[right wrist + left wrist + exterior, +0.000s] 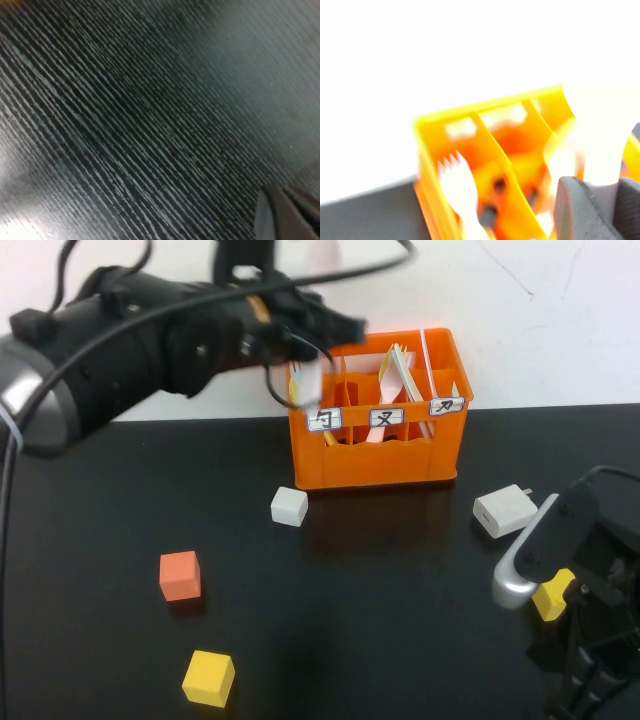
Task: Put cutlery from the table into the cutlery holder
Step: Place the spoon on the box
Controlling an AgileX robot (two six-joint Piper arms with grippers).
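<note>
The left claw point(305, 352) hangs over the cutlery holder's point(380, 455) nine-o'clock compartment, grasping a pale cutlery piece point(309, 380) upright (long axis pointing straight down). The right claw point(285, 212), clenched on nothing, sits well apart at five o'clock.

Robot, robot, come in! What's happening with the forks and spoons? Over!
Left tool over orange cutlery holder, left end. Right tool shut, parked low near right. Pink pieces already inside. Nothing blocking.

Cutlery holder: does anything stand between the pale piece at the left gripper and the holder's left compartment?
Nothing visible does. The pale piece hangs at the left gripper, over the cutlery holder and its left compartment, where a yellow piece stands. The right gripper rests shut, low over the table.
</note>
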